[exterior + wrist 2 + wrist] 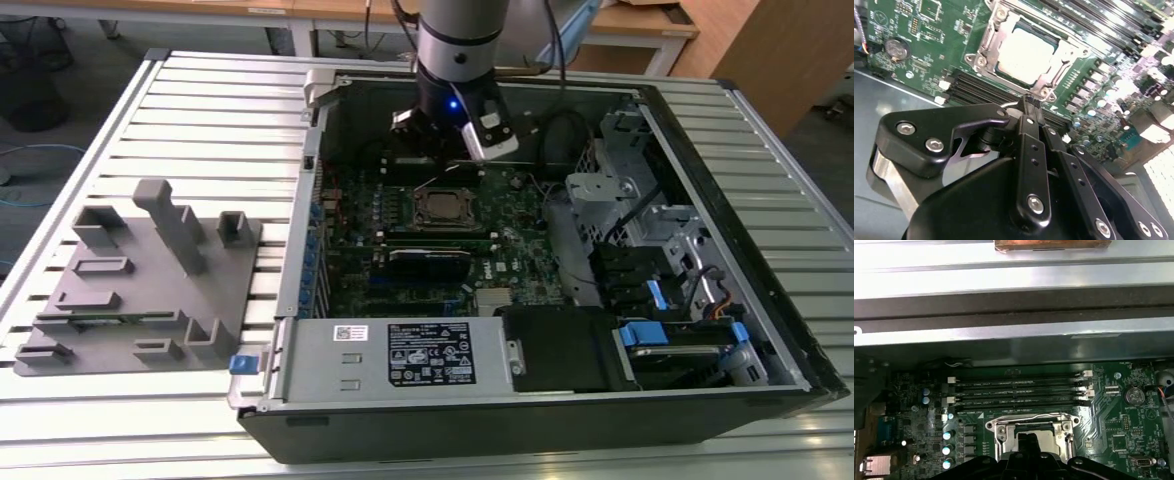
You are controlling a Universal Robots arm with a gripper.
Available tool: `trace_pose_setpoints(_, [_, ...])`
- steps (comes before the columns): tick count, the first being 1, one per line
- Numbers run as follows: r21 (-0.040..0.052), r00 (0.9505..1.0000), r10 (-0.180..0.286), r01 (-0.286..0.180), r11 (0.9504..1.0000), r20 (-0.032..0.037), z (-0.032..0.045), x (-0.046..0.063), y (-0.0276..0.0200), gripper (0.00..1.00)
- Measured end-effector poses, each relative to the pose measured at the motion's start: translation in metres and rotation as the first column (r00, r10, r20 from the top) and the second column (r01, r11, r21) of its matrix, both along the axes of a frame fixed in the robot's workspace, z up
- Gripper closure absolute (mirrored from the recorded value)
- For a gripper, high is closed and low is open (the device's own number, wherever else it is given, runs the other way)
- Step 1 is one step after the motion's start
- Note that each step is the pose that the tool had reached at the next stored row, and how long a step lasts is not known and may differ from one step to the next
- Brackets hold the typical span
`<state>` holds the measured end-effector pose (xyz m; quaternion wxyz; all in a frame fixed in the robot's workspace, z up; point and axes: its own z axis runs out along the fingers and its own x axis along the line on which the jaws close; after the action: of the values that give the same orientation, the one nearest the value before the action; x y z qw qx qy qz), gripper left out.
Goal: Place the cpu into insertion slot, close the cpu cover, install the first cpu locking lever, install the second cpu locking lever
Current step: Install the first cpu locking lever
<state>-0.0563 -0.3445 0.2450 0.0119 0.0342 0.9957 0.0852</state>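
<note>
The claw (1030,103) has its fingers pressed together (nothing between them); its tips hang close by the edge of the cpu cover (993,37); the cpu (1026,50) sits in its window.

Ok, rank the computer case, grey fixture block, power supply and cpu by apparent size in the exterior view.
Largest to smallest:
1. computer case
2. grey fixture block
3. power supply
4. cpu

Black, screw-studded jaws on a silver-grey arm (458,15).
</note>
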Motion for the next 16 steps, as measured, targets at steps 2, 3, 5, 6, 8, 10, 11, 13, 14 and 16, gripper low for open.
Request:
trace_pose_setpoints(2, [-0.0002, 1.0000, 0.000, 0.000, 1.0000, -0.0001, -0.0013, 0.003, 0.0001, 0.89])
trace_pose_setpoints(3, [-0.0001, 1.0000, 0.000, 0.000, 1.0000, -0.0001, -0.0022, 0.004, 0.0001, 0.89])
trace_pose_setpoints(5, [-0.0001, 1.0000, 0.000, 0.000, 1.0000, -0.0001, -0.0036, 0.005, 0.0001, 0.89])
trace_pose_setpoints(6, [-0.0002, 1.0000, 0.000, 0.000, 1.0000, -0.0001, -0.0041, 0.005, 0.0002, 0.89])
trace_pose_setpoints(8, [-0.0002, 1.0000, 0.000, 0.000, 1.0000, -0.0001, -0.0046, 0.005, 0.0020, 0.89])
trace_pose_setpoints(10, [-0.0002, 1.0000, 0.000, 0.000, 1.0000, -0.0001, -0.0052, 0.005, 0.0045, 0.89])
trace_pose_setpoints(11, [-0.0002, 1.0000, 0.000, 0.000, 1.0000, -0.0001, -0.0056, 0.005, 0.0058, 0.89])
trace_pose_setpoints(13, [-0.0002, 1.0000, 0.000, 0.000, 1.0000, -0.0001, -0.0066, 0.005, 0.0086, 0.89])
trace_pose_setpoints(14, [-0.0003, 1.0000, 0.000, 0.000, 1.0000, -0.0002, -0.0071, 0.005, 0.0102, 0.89])
trace_pose_setpoints(16, [-0.0003, 1.0000, -0.001, 0.001, 1.0000, -0.0001, -0.0084, 0.005, 0.0134, 0.89])
